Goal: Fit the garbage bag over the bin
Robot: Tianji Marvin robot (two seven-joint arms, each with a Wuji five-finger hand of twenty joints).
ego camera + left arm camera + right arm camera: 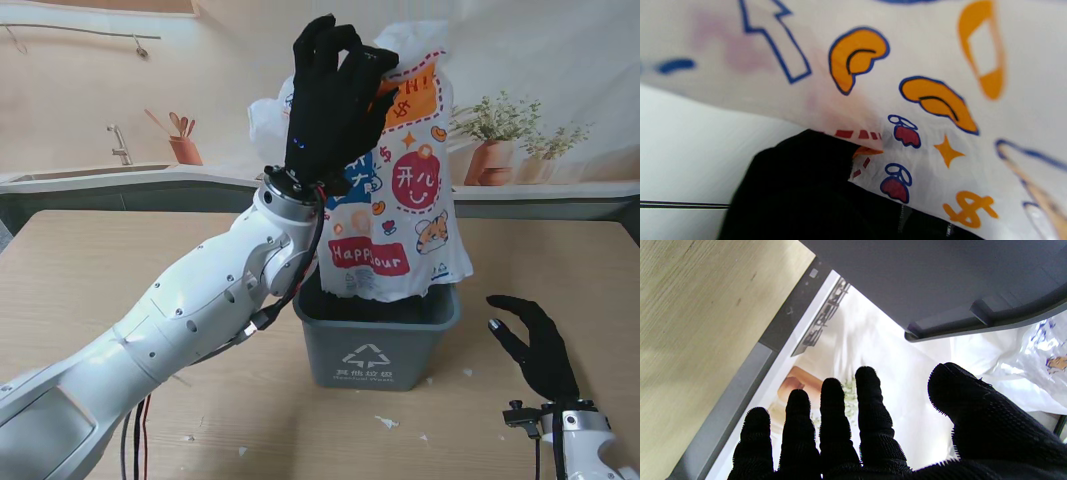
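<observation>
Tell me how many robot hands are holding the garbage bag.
1. The left hand grips the garbage bag high above the bin; the right hand hovers open, right of the bin.

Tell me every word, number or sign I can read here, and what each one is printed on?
"Happ" and "our", white on red, the rest folded away: garbage bag.
"开心", in a red circle: same bag.
"$" signs, orange: same bag, clearest from the left wrist.
Recycling triangle, white: front of the grey bin.
Small white line under that triangle: too small to read.
</observation>
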